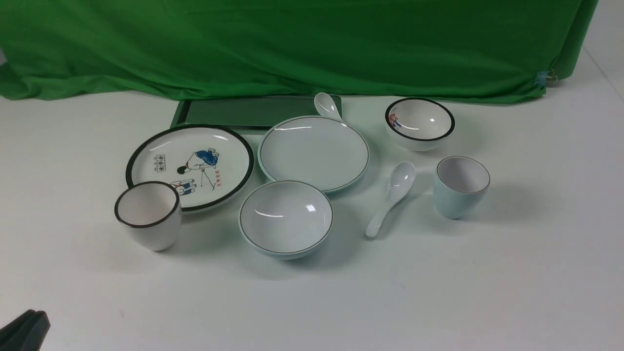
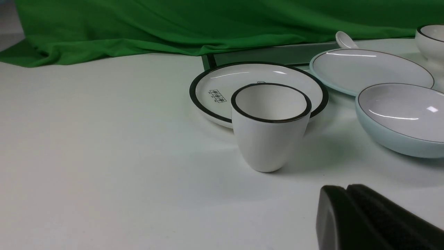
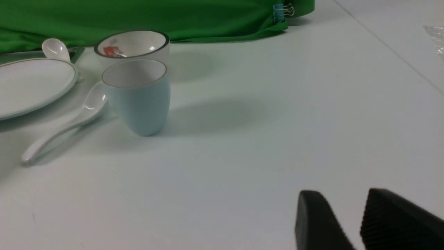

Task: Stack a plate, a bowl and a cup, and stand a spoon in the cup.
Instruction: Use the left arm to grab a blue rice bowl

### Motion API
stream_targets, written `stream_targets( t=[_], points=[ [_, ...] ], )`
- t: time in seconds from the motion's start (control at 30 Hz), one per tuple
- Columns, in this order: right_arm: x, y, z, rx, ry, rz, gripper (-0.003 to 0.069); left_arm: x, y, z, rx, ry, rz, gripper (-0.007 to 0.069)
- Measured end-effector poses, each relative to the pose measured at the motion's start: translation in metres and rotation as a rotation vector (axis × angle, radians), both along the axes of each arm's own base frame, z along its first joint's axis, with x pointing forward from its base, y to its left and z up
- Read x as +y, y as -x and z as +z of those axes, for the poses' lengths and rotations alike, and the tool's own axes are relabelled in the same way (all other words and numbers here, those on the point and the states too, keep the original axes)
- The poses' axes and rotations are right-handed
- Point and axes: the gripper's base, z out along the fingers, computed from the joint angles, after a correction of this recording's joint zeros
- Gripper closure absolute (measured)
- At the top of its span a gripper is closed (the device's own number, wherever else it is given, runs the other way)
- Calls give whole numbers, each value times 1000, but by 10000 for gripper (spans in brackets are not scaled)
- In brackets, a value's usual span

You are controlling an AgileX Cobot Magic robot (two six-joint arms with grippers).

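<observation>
White table [image 1: 536, 282], green cloth [image 1: 312, 44] draped behind. Plate [image 1: 314, 152], bowl [image 1: 285, 217], cup [image 1: 457, 201], spoon [image 1: 393, 197] sit unstacked mid-table. Left gripper [image 2: 347, 190] closed, empty; right gripper [image 3: 342, 196] parted, empty.

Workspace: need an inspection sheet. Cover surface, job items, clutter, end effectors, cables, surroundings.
Surface: plain white table, no spills seen.
Job's things: pale blue-green round plate; pale blue-green bowl in front of it; pale blue-green handleless cup at right; white ceramic spoon lying between bowl and cup; nothing stacked.
Clutter: white black-rimmed cartoon plate; white black-rimmed cup; small white black-rimmed bowl; second white spoon behind the plate; dark green tray.
End effectors: left end effector shut, empty; right end effector open, empty; both clear of the dishes.
Cables: nothing seen.
Surroundings: green cloth backdrop; binder clip at its right corner.
</observation>
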Motion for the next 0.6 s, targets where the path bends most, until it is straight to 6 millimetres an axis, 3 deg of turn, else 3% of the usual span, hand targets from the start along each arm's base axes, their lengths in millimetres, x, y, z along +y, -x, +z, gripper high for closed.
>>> stream_targets(
  t=[0.2,0.37,0.5,0.6],
  points=[
    [0,0,1,-11,2,1,417,0,0,1,-14,-4,3,653],
    [0,-2,14,-152,4,5,417,3,-1,15,-168,-2,32,653],
    [1,0,40,-440,-8,16,417,6,2,36,-399,-2,72,653],
    [2,6,58,-651,-172,43,417,8,5,47,-525,-1,90,653]
  ],
)
